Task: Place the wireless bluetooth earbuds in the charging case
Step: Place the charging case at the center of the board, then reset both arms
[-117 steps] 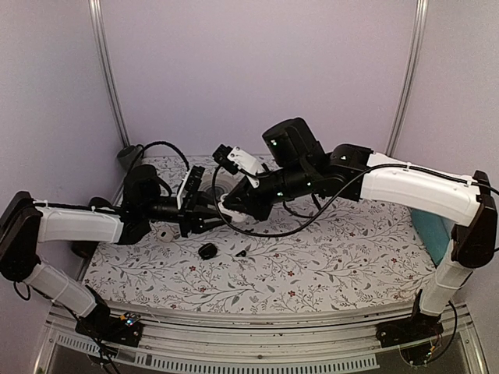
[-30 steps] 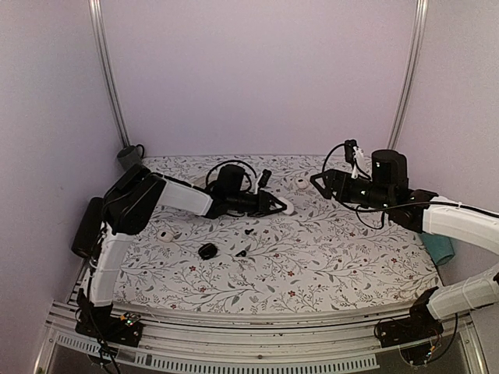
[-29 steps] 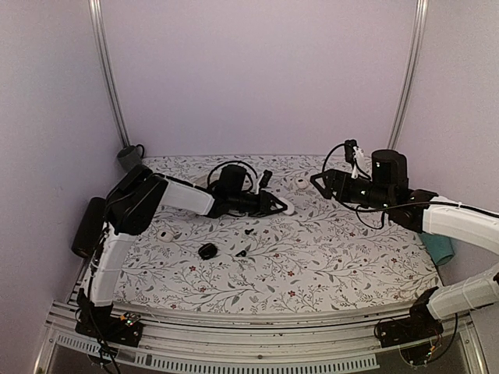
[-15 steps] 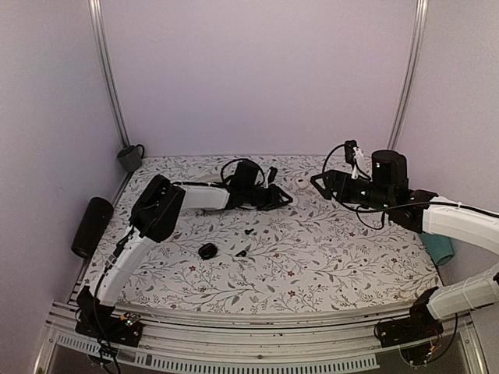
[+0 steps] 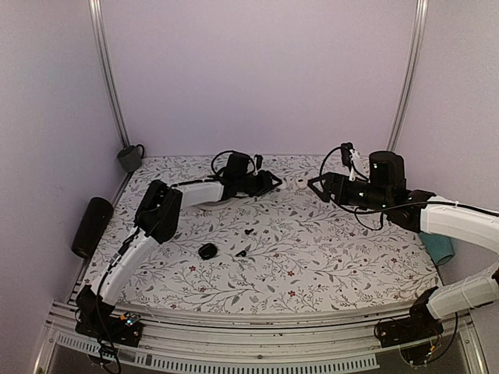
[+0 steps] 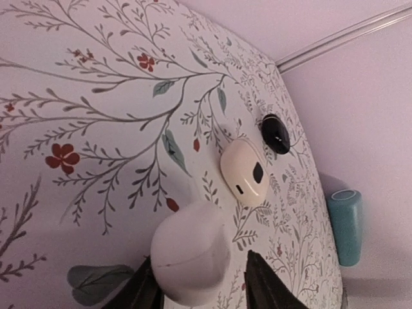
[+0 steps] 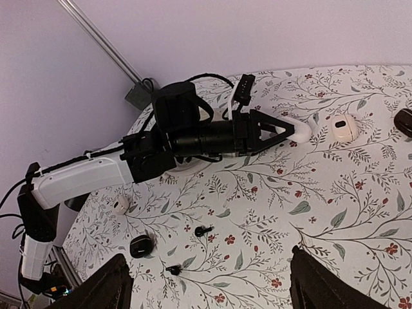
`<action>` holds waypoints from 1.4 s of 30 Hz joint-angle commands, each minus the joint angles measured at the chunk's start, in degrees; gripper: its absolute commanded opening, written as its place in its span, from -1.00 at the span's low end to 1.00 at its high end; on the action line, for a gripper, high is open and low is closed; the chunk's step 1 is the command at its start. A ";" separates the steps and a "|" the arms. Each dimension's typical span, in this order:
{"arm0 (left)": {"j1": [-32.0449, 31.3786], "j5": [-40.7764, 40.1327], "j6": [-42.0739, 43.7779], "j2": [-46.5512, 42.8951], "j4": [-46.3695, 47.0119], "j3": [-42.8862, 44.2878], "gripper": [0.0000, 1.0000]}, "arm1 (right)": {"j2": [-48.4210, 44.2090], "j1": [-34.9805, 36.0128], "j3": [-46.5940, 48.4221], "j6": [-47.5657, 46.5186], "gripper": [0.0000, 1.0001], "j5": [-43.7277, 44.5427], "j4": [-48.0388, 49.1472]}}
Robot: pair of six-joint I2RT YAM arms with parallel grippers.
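Left wrist, white block (image 6: 244, 171), blk bit (image 6: 275, 133) just beside

Matt, floral-printed covering over the tabletop (image 5: 327, 257); far block (image 6: 244, 170) of smooth, glossy cream-white plastic with a dark spot; black oval piece (image 6: 275, 133) beside it shiny; corner rails (image 5: 105, 70) dull silvery metal; teal cylinder (image 6: 344, 225) matt.

The cream block lies hemmed between the left gripper (image 7: 283, 131) and a black piece (image 7: 404, 120).

I see a white worktop (image 5: 327, 257) printed with grey twigs and red flowers, and a cream block (image 6: 244, 170) spotted black.
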 commanded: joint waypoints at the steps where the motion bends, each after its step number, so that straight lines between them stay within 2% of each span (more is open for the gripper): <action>1: 0.41 -2.82 2.30 -0.92 -2.36 -0.06 0.65 | 0.19 -0.36 -0.54 0.23 0.72 -1.42 0.14; 2: 0.40 -3.00 2.72 -1.73 -2.12 -0.61 0.88 | 0.13 -0.41 -0.55 0.22 0.74 -1.42 -0.29; 3: 0.40 -3.38 3.23 -2.66 -1.92 -1.32 0.92 | 0.02 -0.44 -0.42 0.22 0.75 -1.31 -0.80; 6: 0.24 -4.92 5.67 -6.15 -2.67 -3.47 0.92 | -0.33 -0.43 -0.24 0.14 0.80 0.13 -1.96; 8: -0.02 -5.83 7.68 -9.18 -3.61 -5.57 0.92 | -0.45 -0.42 -0.15 0.30 0.97 1.76 -2.54; 18: -2.10 -6.72 17.89 -29.23 -0.02 -24.41 0.92 | -0.24 -0.60 -0.54 3.48 0.98 10.89 -2.65; 22: -3.47 -6.90 21.63 -39.23 4.23 -38.10 0.92 | -1.02 -0.60 -2.60 4.39 0.98 17.62 -0.35; 26: -3.58 -9.10 24.25 -52.19 10.17 -54.92 0.92 | -1.04 -0.66 -2.20 3.16 0.98 18.26 -0.18; 29: -3.01 -11.09 26.55 -59.77 10.87 -63.84 0.92 | -1.54 -0.64 -3.53 2.87 0.98 19.04 1.51; 36: -1.00 -15.59 27.62 -73.55 12.36 -78.75 0.92 | -0.35 -0.59 -2.77 4.49 0.98 23.94 -1.71; 42: -0.08 -24.45 22.39 -80.64 12.10 -84.61 0.92 | -0.50 -0.61 -0.82 5.39 0.98 25.68 -5.30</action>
